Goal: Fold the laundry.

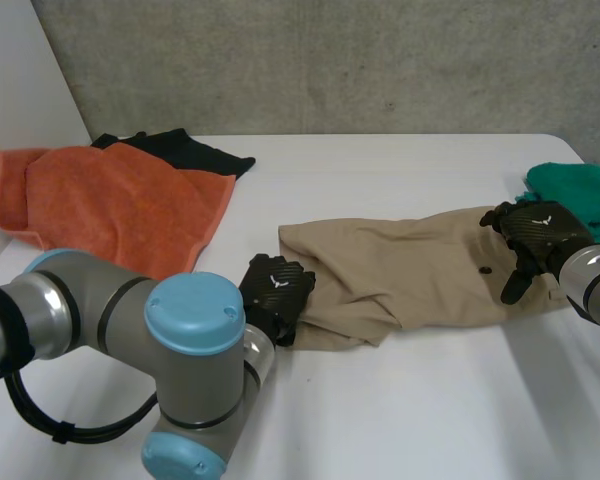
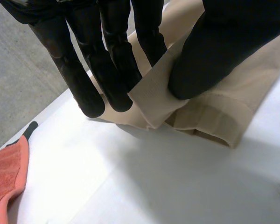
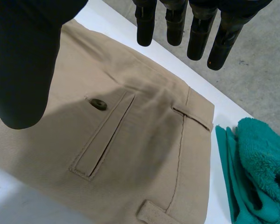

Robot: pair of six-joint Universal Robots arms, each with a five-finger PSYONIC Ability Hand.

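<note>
On the white surface (image 1: 430, 400), centre-right, lie the beige fabric trousers (image 1: 420, 265). The left hand (image 1: 277, 290) has fingers and thumb pinching the leg hem at near left. The right hand (image 1: 535, 235) is over the waistband, fingers straight and released. A green terry towel (image 1: 580, 190) lies just beside it at far right.

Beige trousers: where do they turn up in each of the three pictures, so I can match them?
Head view: trousers lie across the table, between left hand and right hand.
Left wrist view: a leg hem, pinched by the left hand.
Right wrist view: their back pocket, under the right hand.
Shared landmark: the pocket button, in head and right wrist views.
</note>
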